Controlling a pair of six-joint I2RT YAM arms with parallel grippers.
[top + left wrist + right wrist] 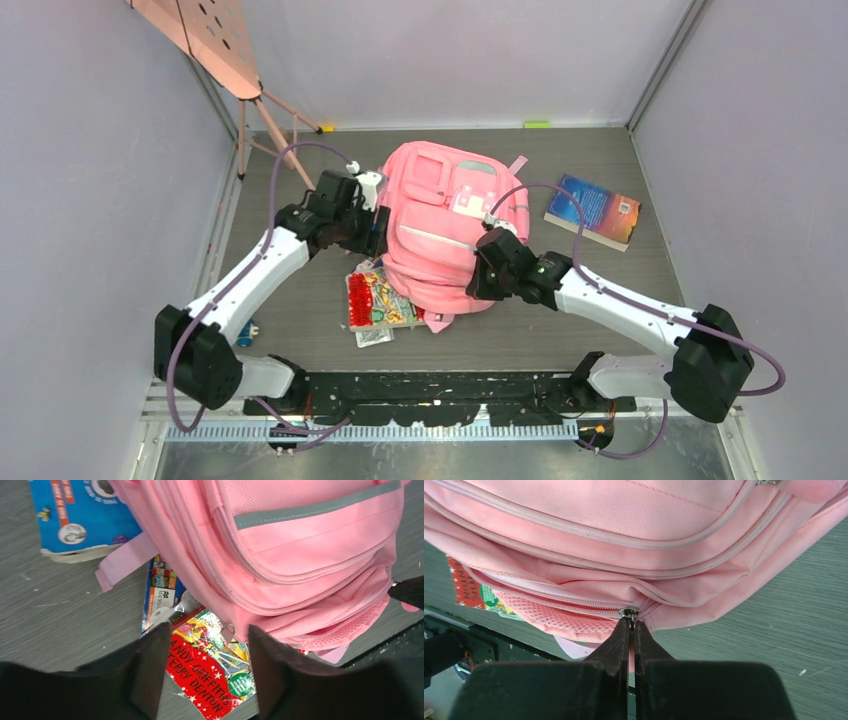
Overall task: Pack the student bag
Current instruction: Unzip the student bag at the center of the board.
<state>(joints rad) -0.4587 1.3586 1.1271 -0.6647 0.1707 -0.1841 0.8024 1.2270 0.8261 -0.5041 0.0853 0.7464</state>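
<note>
walls point(80, 150) pale lavender | tabletop point(580, 150) grey wood-grain | pink stand point(200, 30) far-left corner

Robot lab test cell, plain pale lavender walls point(90, 150), metal corner posts point(660, 62), left arm point(245, 285) and right arm point(620, 300) bolted along a grey tabletop point(500, 340)

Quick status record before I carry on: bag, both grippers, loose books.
bag: pink backpack, lying front up
left gripper: open, empty, at the bag's left side
right gripper: shut on a zip pull at the bag's near end
red book: partly under the bag
blue book: clear of the bag, right arm's side
</note>
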